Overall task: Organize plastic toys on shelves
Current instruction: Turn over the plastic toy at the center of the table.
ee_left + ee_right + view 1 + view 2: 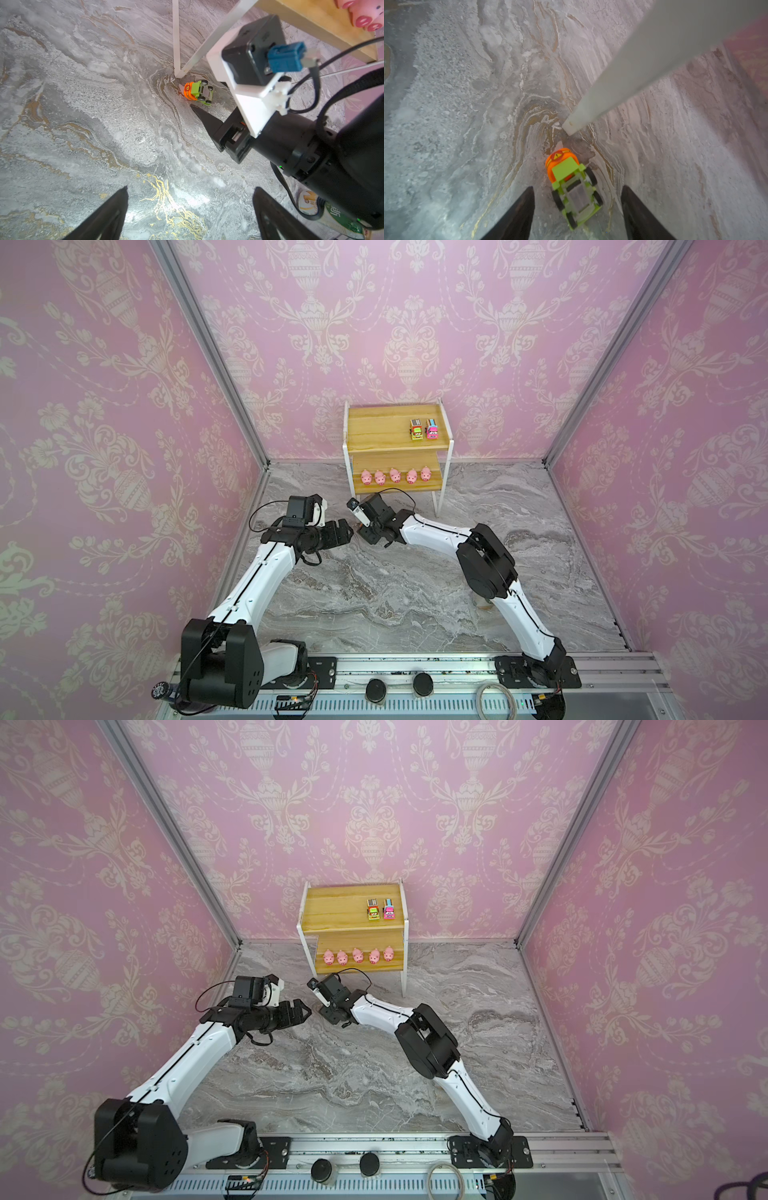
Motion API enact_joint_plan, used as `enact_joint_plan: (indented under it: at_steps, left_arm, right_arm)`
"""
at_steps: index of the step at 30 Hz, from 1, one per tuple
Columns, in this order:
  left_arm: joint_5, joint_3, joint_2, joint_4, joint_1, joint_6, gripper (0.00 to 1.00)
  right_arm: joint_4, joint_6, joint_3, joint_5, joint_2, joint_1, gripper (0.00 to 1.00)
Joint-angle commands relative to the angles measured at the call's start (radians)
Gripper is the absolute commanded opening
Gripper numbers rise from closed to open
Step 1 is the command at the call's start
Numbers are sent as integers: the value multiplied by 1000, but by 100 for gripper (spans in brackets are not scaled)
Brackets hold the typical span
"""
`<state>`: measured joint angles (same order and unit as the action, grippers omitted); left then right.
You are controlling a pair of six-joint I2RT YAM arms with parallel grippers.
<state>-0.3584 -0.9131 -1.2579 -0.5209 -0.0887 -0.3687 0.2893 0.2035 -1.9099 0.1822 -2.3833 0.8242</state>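
Observation:
The shelves (382, 427) stand at the back wall. Their top board carries a brown-green truck (417, 430) and a pink-blue truck (432, 429). Several pink pigs (395, 475) line the lower board. An orange-green truck (572, 187) lies tipped over on the marble floor, underside showing, close to a white shelf leg (591, 116). My right gripper (578, 187) is open, with the truck's wheeled end between its fingers and a gap on both sides. My left gripper (191, 188) is open and empty, hovering short of the truck (198, 93). In both top views the right gripper (365, 531) hides the truck.
A green-gold can (311, 205) stands on the floor behind the right arm's wrist. The two grippers (305, 1011) nearly meet tip to tip in front of the shelves' left front leg. Pink walls close in the floor on three sides.

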Motion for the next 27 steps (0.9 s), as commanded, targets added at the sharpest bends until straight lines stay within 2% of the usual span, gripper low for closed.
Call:
enact_joint_plan:
  at_steps: [1, 9, 14, 18, 27]
  left_arm:
    - [-24, 11, 14, -1, 7, 4, 95]
    - [-28, 11, 20, 1, 18, 5, 95]
    - [-34, 15, 24, 10, 30, 4, 95]
    - [-34, 30, 37, 29, 45, 5, 95]
    - [-28, 56, 54, 52, 66, 16, 95]
  right_arm:
    - [76, 70, -54, 14, -35, -7, 65]
    - [107, 99, -142, -12, -98, -25, 58]
    - [113, 87, -150, -30, -99, -30, 36]
    - [48, 53, -30, -67, -5, -24, 27]
    - [-63, -150, 341, -161, 275, 18, 24]
